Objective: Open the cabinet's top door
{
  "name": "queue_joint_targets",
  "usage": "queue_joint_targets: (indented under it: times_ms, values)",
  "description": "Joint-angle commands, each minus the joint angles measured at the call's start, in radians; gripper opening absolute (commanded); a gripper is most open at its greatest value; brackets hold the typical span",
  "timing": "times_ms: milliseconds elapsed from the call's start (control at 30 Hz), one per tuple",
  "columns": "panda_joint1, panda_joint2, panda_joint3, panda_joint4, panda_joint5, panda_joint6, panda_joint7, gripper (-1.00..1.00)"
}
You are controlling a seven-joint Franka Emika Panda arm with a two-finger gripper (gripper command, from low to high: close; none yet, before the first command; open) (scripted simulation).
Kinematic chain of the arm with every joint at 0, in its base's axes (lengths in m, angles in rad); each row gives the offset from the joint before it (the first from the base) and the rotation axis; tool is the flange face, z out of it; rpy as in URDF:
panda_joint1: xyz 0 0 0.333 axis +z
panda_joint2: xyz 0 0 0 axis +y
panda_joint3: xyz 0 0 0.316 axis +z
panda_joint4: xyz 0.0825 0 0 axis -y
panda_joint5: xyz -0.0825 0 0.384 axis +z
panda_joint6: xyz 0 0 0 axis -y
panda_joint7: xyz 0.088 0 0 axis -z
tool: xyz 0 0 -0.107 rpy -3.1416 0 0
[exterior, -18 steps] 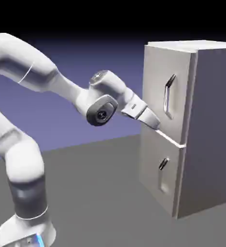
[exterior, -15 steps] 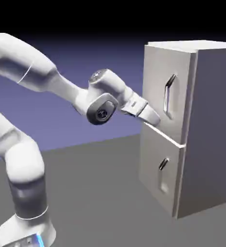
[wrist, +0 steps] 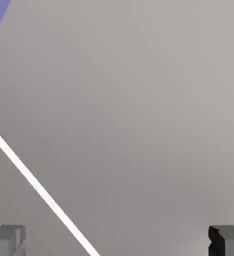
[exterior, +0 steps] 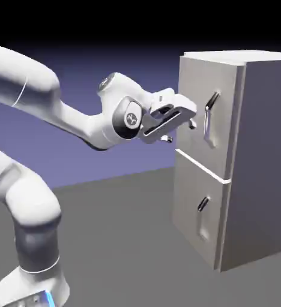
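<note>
Worktop (exterior: 125,240), flat and dark grey, carries the robot's base at the near left and the cabinet (exterior: 260,156) at the right. White arm (exterior: 41,102) rises from the lower left and reaches rightward. Its jaws (exterior: 185,123) stand wide apart and hold nothing; in the hand view the two grey fingertips (wrist: 6,240) sit at opposite bottom corners with only pale grey panel between them.

The cabinet stands upright, taller than it is wide, its front turned toward the arm. The top door (exterior: 194,84) is shut, flush with the front, its long axis vertical. Its slim dark handle (exterior: 211,101) also runs up and down, tilted slightly, over a recessed slot. The jaws hover just left of that handle, near the door's face, not around the handle. A bright seam (wrist: 39,187) crosses the hand view diagonally. Below it sits the shorter lower door (exterior: 197,225).
</note>
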Motion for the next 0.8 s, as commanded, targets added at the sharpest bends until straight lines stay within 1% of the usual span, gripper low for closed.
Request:
queue_joint_targets:
  times_ms: [0,767]
  values:
    - [0.01,-0.007,-0.013,0.003,-0.044,-0.002,-0.014,0.0]
    - [0.249,-0.168,-0.311,0.08,-1.044,-0.056,-0.34,0.0]
